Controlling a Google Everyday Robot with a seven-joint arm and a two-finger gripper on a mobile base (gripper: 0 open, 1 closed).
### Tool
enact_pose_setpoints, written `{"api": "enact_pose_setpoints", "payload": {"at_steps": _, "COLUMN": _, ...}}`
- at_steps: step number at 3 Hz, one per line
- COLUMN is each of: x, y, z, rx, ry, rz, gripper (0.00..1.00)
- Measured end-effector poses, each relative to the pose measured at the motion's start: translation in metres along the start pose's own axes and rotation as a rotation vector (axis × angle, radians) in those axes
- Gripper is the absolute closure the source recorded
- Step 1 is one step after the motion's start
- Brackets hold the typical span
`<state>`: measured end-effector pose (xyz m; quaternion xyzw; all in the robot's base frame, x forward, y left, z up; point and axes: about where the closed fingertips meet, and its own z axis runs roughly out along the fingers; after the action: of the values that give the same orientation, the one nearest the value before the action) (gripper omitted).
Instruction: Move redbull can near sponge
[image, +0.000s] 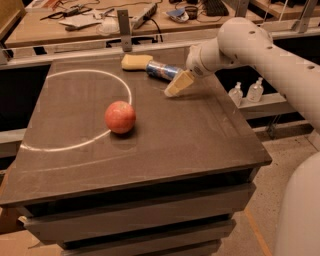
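- Dark grey-brown flat table top (195, 150) with a thin white curved line (75, 145) drawn on it. That loop sits nearer the camera than the sponge and off to its left, and has nothing to do with this job.
- Round red-orange apple (120, 116): well apart from the sponge on the near side, so it's not in the way.
- Tan foam-padded gripper (176, 86) on the chunky white arm (240, 42): low over the table, just right of the sponge and a touch nearer, at the end of the can that points away from the sponge. Honestly can't tell how far open the claw is, but it hasn't got hold of anything.
- Slim blue-and-silver redbull can (162, 70): lying on its side with one end right up against the sponge, touching or as good as.
- My read is that the placing is basically done and what's left is backing off. A can on its side rolls easily, so I'd gently lift straight up, no sideways swipe.
- Pale yellow rounded foam sponge (136, 61): sits at the far edge of the table.
- Writing: nothing readable on the can, just colour bands. The two small clear bottles (245, 92) right of the sponge and the cluttered bench (65, 27) beyond it show no legible labels either.
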<state>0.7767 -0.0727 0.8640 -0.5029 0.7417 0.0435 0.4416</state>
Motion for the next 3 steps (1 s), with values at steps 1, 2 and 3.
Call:
{"api": "enact_pose_setpoints", "payload": {"at_steps": 1, "x": 0.002, "y": -0.002, "z": -0.003, "rx": -0.004, "ry": -0.032, "rz": 0.034, "gripper": 0.00}}
{"api": "enact_pose_setpoints", "payload": {"at_steps": 2, "x": 0.007, "y": -0.019, "z": -0.029, "rx": 0.047, "ry": -0.090, "rz": 0.094, "gripper": 0.00}}
{"api": "enact_pose_setpoints", "payload": {"at_steps": 3, "x": 0.016, "y": -0.035, "z": -0.052, "rx": 0.127, "ry": -0.104, "rz": 0.131, "gripper": 0.00}}
